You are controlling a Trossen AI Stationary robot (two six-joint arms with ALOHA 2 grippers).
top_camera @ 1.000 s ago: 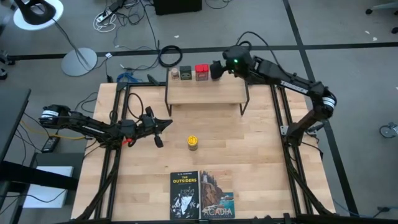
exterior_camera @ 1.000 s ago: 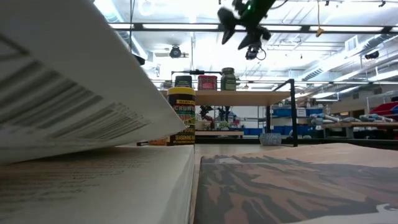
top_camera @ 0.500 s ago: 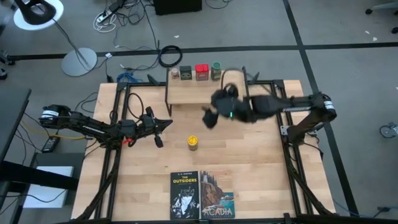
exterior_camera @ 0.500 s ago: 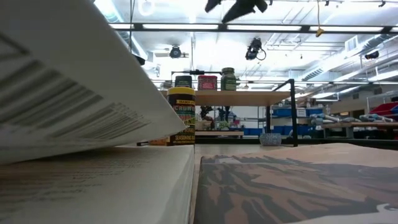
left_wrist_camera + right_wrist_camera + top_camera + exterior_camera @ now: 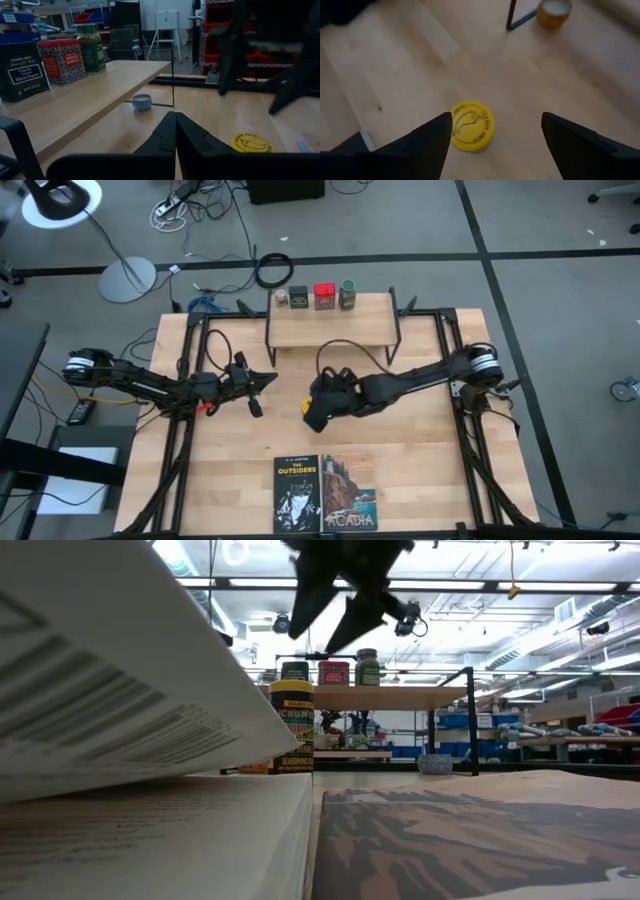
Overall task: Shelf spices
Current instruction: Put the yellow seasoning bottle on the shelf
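The yellow-lidded jar [image 5: 471, 125] stands upright on the table [image 5: 420, 430], in front of the shelf [image 5: 335, 328]. My right gripper [image 5: 496, 120] hovers open above it, slanting down, one finger on each side of the lid without touching; in the high view my right gripper [image 5: 318, 410] covers most of the jar [image 5: 306, 408]. On the shelf's far edge stand a dark grey tin [image 5: 22, 70], a red tin [image 5: 62, 60] and a green-lidded jar [image 5: 92, 47]. My left gripper [image 5: 175, 120] waits shut at the table's left, pointing level toward the jar.
Two paperback books [image 5: 325, 492] lie at the table's near edge. A small round bowl [image 5: 142, 102] sits on the table under the shelf, near a thin black shelf leg [image 5: 517, 17]. Bare wood lies around the yellow-lidded jar.
My right gripper has swung from the shelf's far edge, beside the green-lidded jar, over the shelf toward the table's near edge and down to just above the yellow-lidded jar, rolling and tipping downward on the way. The spices have stayed where they were.
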